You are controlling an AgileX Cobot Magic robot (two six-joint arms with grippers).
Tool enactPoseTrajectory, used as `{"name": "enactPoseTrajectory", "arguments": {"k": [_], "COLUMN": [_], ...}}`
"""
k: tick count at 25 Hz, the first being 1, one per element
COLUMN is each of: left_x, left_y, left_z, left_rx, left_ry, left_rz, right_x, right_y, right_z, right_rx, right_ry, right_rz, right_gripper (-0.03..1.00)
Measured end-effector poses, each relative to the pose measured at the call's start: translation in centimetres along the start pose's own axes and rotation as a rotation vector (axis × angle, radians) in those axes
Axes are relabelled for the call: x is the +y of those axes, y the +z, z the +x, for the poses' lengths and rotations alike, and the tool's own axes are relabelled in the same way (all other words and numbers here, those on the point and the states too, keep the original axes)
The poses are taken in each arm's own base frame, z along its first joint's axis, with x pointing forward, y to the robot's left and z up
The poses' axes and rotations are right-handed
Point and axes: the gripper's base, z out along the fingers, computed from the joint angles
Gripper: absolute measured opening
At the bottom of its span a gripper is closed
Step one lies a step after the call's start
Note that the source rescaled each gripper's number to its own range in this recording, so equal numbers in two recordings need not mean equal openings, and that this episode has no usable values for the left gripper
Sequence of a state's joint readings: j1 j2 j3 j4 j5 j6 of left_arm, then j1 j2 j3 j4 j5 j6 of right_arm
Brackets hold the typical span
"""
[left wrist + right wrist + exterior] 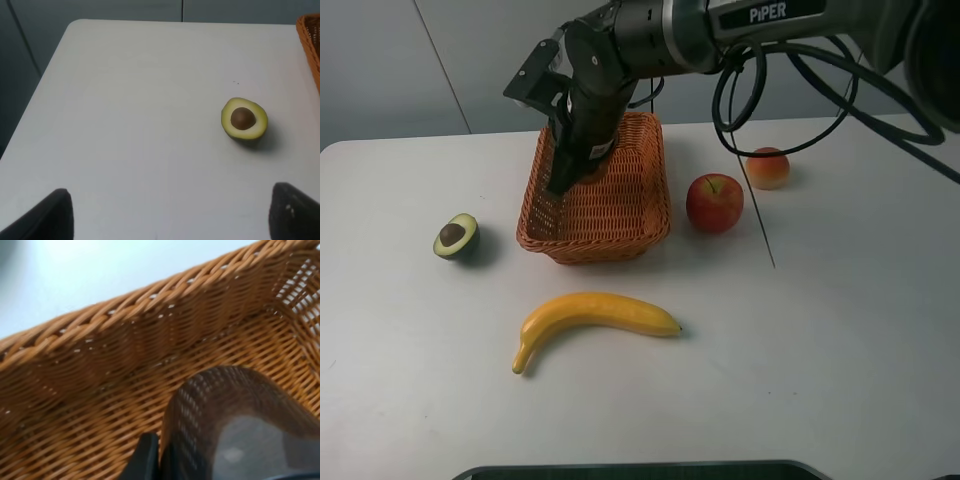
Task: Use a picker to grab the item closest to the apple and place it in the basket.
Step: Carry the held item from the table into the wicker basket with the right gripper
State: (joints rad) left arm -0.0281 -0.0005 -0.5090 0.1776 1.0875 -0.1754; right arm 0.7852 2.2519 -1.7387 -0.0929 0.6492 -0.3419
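Note:
A red apple (714, 203) sits on the white table, right of the wicker basket (655, 215). The nearest item to it is a small orange-and-yellow peach (768, 168), just behind and to its right, untouched. My right gripper (563, 182) reaches across and points down inside the basket, near its left wall. In the right wrist view the basket's weave (100, 340) fills most of the frame. A dark finger (146, 460) and a blurred dark shape sit close to the lens, so the jaws' state is unclear. My left gripper (172, 215) is open over bare table, with nothing between its fingers.
A halved avocado (456, 236) with its pit lies left of the basket, and it shows ahead of the left gripper as the avocado (244, 119). A yellow banana (590, 318) lies in front of the basket. The basket's corner (311, 40) shows in the left wrist view.

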Motion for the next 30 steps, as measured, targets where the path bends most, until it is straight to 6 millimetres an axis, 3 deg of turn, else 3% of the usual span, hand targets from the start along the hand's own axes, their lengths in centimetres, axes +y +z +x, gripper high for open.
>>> {"name": "enactPoseTrajectory", "arguments": {"k": [2, 4, 11, 14, 18, 24, 30], "left_x": [0.0, 0.0, 0.0, 0.0, 0.0, 0.0, 0.0], "left_y": [0.0, 0.0, 0.0, 0.0, 0.0, 0.0, 0.0], "left_z": [0.0, 0.0, 0.0, 0.0, 0.0, 0.0, 0.0], "left_rx": [0.0, 0.0, 0.0, 0.0, 0.0, 0.0, 0.0], "left_ry": [0.0, 0.0, 0.0, 0.0, -0.002, -0.002, -0.002], "left_rz": [0.0, 0.0, 0.0, 0.0, 0.0, 0.0, 0.0], "right_x": [0.1, 0.1, 0.1, 0.0, -0.5, -1.2, -0.8], "right_y": [0.2, 0.3, 0.3, 0.0, -2.0, -6.9, -10.9], "right_z": [0.1, 0.1, 0.0, -0.1, -0.8, -1.6, 0.3], "right_rx": [0.005, 0.006, -0.002, -0.007, -0.046, -0.07, -0.045], "right_ry": [0.016, 0.023, 0.033, 0.036, 0.05, 0.104, 0.171], "right_rz": [-0.002, -0.003, -0.001, 0.001, 0.017, 0.03, 0.016], "right_gripper": [0.0, 0.07, 0.67, 0.81, 0.85, 0.85, 0.85]}}
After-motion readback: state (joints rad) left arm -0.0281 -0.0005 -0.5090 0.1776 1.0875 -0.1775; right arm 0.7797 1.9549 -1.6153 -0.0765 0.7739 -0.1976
